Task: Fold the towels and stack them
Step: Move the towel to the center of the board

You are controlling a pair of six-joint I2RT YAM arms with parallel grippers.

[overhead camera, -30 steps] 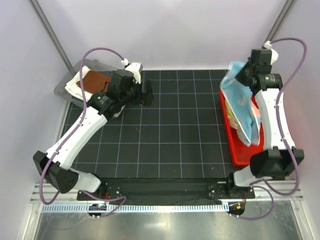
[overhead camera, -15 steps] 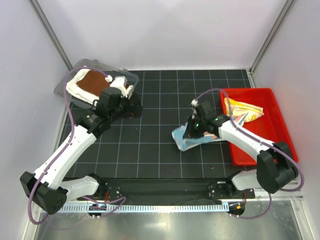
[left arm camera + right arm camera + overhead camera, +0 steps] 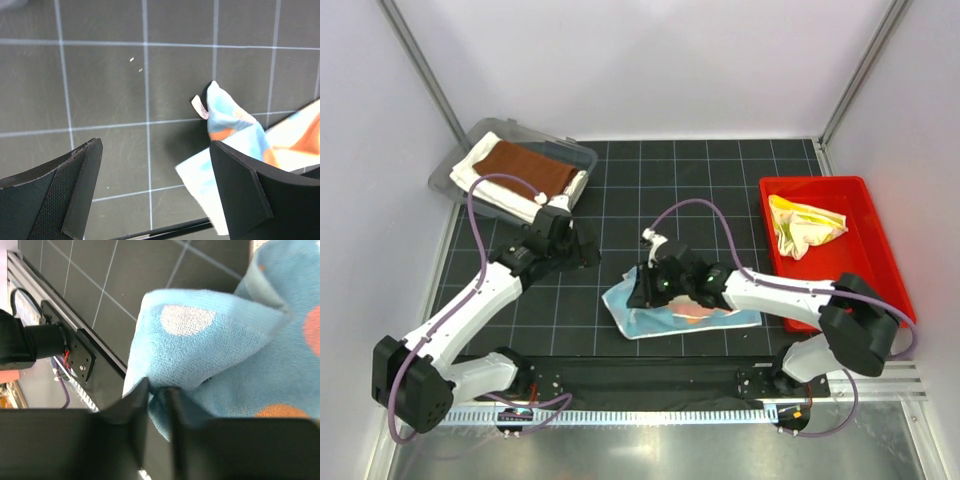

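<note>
The light-blue dotted towel [image 3: 670, 316] lies crumpled on the black grid mat near the front middle. My right gripper [image 3: 642, 288] is shut on its left part; the right wrist view shows the cloth [image 3: 220, 335] pinched between the jaws. My left gripper [image 3: 588, 250] is open and empty above the mat, just left of the towel, whose corner [image 3: 225, 112] shows in the left wrist view. The rust-brown towel [image 3: 528, 167] lies on the cream-white one [image 3: 480, 165] in the clear bin at the back left. The yellow towel [image 3: 802, 223] lies crumpled in the red tray.
The clear plastic bin [image 3: 460, 160] stands at the back left corner. The red tray [image 3: 880, 250] stands along the right edge. A black rail [image 3: 640, 372] runs along the mat's front edge by the arm bases.
My right gripper carried the light-blue towel from above the red tray to the mat's front middle, moving left. My left arm drew back from the bin toward the mat's middle.
</note>
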